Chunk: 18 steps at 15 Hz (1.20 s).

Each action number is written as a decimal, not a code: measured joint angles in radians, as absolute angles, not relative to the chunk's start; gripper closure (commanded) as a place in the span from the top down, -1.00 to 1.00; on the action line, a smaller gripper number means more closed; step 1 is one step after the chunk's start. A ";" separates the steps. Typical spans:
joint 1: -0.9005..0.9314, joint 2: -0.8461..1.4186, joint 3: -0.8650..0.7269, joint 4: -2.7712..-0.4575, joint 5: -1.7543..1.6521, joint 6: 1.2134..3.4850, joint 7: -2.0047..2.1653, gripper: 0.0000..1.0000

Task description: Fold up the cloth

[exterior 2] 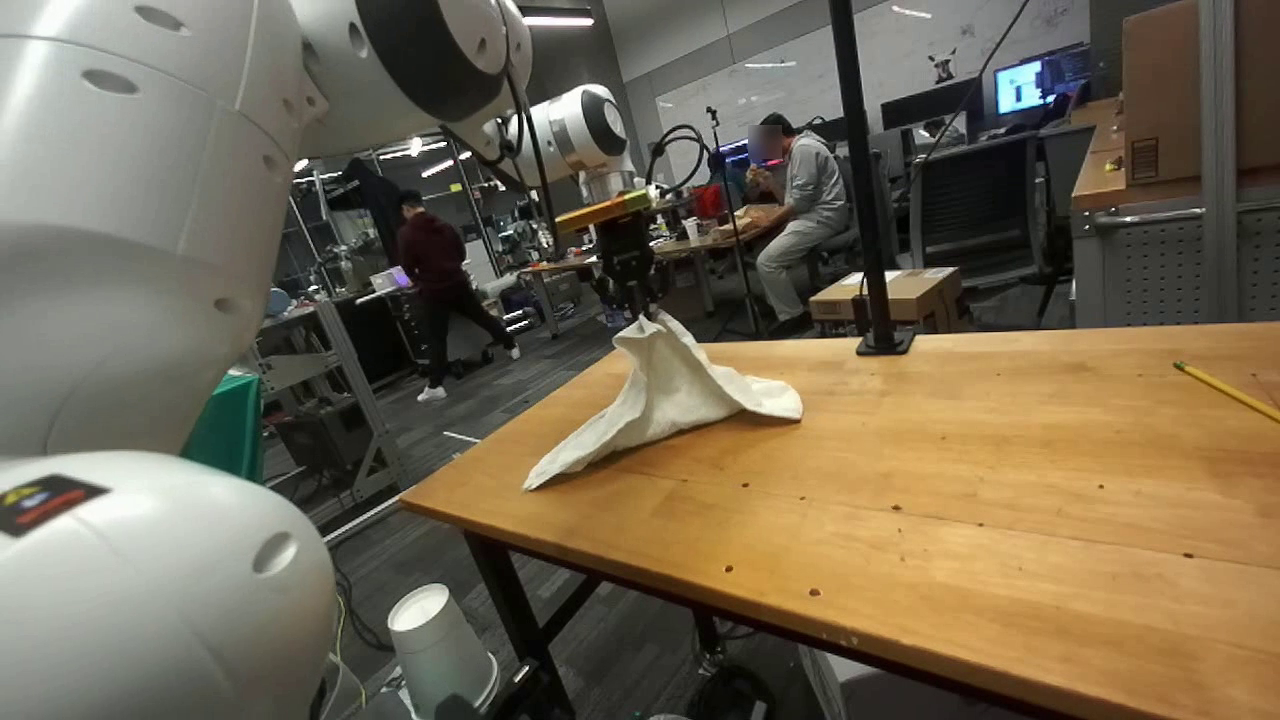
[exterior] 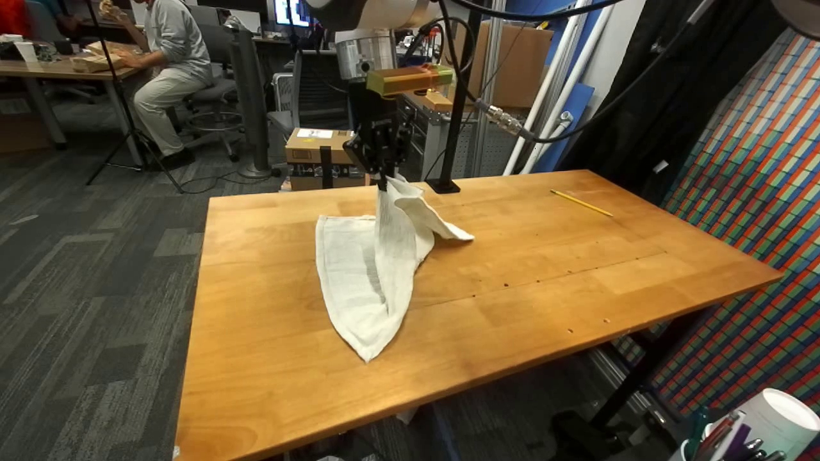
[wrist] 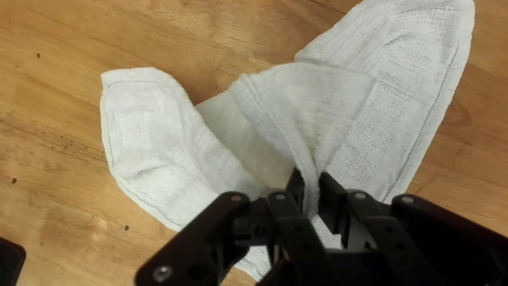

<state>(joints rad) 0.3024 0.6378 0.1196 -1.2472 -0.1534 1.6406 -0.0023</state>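
- The jaws are clenched on a gathered fold of the white cloth point(exterior: 397, 250); in the wrist view a narrow strip of it passes between them.
- The cloth is on the table point(exterior: 512, 314), left of the middle in both exterior views, its pinched part raised as a peak.
- In an exterior view its lower parts rest on the table: a flat stretch on the left, a point toward the near edge, and a corner reaching out to the right.
- In the wrist view a rounded flap lies left of the jaws and a longer one right of them, with stitched hems along the edges.
- The white robot arm point(exterior 2: 150, 250) fills the near left of an exterior view and extends over to the cloth.
- A yellow pencil point(exterior: 582, 203) lies at the far right of the table, well apart from the cloth.
- A black pole point(exterior 2: 862, 180) stands at the far edge, right of the cloth.
- Beyond that edge is a cardboard box point(exterior 2: 915, 295); a seated person point(exterior: 176, 48) is at the far left.
- Pens point(exterior: 738, 438) and a white cup point(exterior: 785, 416) show at the near right.
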 measured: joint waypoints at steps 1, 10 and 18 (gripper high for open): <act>0.315 0.652 0.120 -1.218 -0.154 1.630 -0.002 -0.85; 0.389 0.757 0.120 -0.974 -0.168 1.618 0.039 -0.85; 0.395 0.862 0.116 -0.890 -0.168 1.620 0.113 -0.24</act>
